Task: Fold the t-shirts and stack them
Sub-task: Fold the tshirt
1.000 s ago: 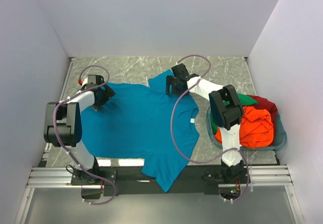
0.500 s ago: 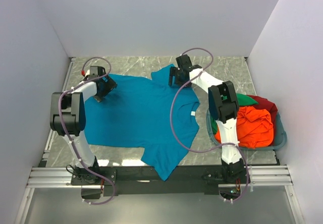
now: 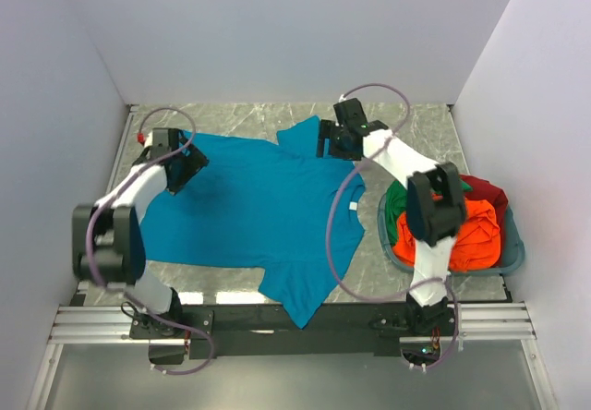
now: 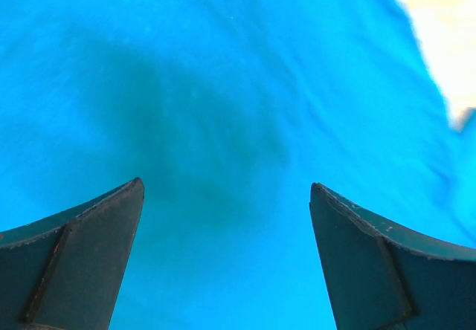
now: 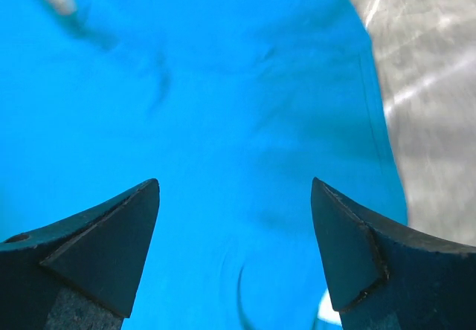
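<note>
Teal-blue t-shirt: spread flat on the table, left of the basket.
Left gripper: jaws spread wide, pinching nothing, low over the shirt's end farthest from the basket.
Right gripper: jaws spread, pinching nothing, over the shirt's far sleeve, beyond the basket's left end.
In basket: orange-red t-shirt heaped in the middle, green t-shirt and dark red t-shirt around it.

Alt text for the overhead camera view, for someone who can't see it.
A teal shirt lies spread flat on a marble table. The left gripper and right gripper, both open, are over its far corners. A basket at the right holds orange, green and dark red shirts.
</note>
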{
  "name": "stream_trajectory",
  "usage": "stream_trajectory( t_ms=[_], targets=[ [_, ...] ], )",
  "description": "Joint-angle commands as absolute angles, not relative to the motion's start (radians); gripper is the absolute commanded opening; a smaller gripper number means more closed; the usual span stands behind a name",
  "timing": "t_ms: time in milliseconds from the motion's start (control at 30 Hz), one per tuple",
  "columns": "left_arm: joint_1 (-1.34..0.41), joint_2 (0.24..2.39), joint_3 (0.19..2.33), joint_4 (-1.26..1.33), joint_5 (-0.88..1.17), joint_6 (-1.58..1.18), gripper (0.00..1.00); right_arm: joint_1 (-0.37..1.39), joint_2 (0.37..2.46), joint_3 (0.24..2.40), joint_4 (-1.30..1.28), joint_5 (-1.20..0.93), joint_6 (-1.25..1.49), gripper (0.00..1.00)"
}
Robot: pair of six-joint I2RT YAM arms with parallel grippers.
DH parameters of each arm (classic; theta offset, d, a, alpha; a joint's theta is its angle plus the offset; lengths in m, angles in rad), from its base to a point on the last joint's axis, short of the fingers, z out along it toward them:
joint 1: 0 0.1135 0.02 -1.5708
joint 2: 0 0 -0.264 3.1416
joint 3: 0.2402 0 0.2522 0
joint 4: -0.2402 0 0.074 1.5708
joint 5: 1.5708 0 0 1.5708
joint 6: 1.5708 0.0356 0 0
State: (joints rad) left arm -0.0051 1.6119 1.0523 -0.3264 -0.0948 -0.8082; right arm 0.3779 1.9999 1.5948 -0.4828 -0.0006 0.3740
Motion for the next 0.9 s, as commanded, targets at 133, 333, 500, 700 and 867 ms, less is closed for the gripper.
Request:
stream_trajectory(
  t_ms=[133, 333, 500, 700, 867],
  targets=[
    [-0.005, 1.251, 0.85, -0.374, -0.146, -0.844, 0.99, 0.501, 1.683, 1.323, -0.434, 0.078, 0.422, 0.89],
    [-0.003, 1.056, 0.689, -0.353, -0.149, -0.894, 0.99, 0.591, 1.582, 1.137, -0.42, 0.104, 0.494, 0.89],
    [-0.003, 1.026, 0.641, -0.371, -0.19, -0.937, 1.0, 0.591, 1.595, 1.042, -0.365, 0.107, 0.52, 0.89],
    [-0.003, 1.083, 0.68, -0.607, -0.357, -1.102, 0.99, 0.591, 1.608, 1.051, -0.402, 0.133, 0.526, 0.89],
    [0.04, 1.034, 0.68, -0.785, -0.512, -1.267, 0.99, 0.591, 1.557, 1.034, -0.407, 0.114, 0.508, 0.89]
  ],
)
